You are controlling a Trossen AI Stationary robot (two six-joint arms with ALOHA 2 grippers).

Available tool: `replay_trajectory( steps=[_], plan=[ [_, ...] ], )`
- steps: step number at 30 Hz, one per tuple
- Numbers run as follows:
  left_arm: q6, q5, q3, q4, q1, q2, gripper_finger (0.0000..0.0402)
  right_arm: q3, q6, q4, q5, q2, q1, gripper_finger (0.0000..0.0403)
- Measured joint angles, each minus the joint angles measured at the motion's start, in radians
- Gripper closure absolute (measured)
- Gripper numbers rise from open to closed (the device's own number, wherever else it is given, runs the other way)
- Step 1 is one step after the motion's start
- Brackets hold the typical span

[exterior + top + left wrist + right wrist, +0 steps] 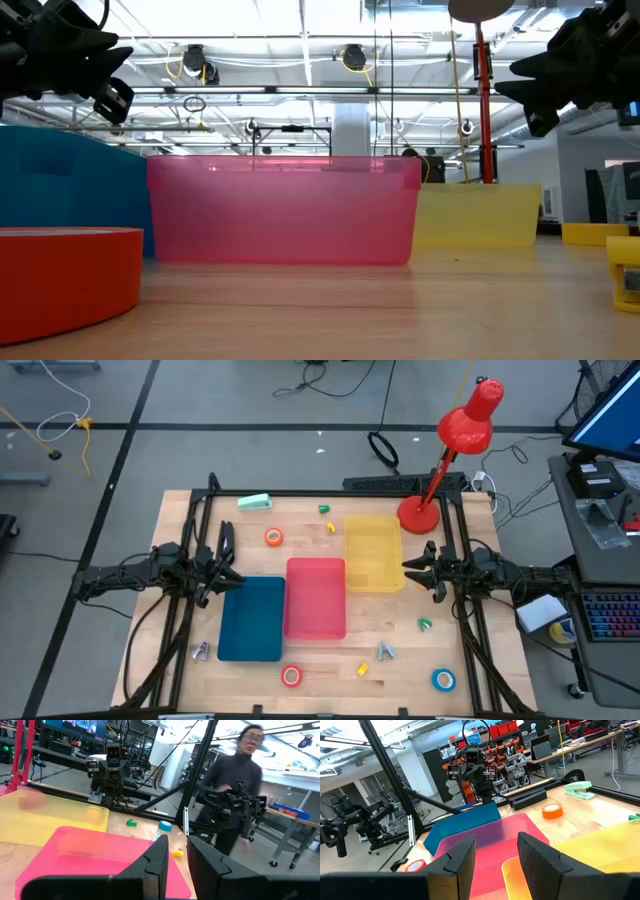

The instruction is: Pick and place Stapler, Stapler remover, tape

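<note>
Three bins mid-table as drop targets; goods scattered around, none picked yet.
Landmark: pink bin (316,596).
Orange tape (273,537) beyond its left corner; red tape (291,676) at near edge; blue tape (443,679) near right.
Stapler (255,503) far left.
Left gripper (226,573) beside blue bin (250,618), fingers narrow, empty.
Right gripper (413,568) at yellow bin (374,552), fingers part-open, empty.
Both arms level, hovering.

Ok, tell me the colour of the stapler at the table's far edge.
The stapler is pale mint green; the high view shows it best.
</note>
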Motion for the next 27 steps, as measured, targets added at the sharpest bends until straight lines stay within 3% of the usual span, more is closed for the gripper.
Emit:
replay_trajectory(
  steps=[21,27],
  plan=[
    [0.0,0.0,0.0,0.0,0.0,0.0,0.0332,0.0,0.0,0.001,0.001,0.0,0.0,0.0261],
    [0.0,0.0,0.0,0.0,0.0,0.0,0.0332,0.0,0.0,0.023,0.053,0.001,0.0,0.0261]
  ],
)
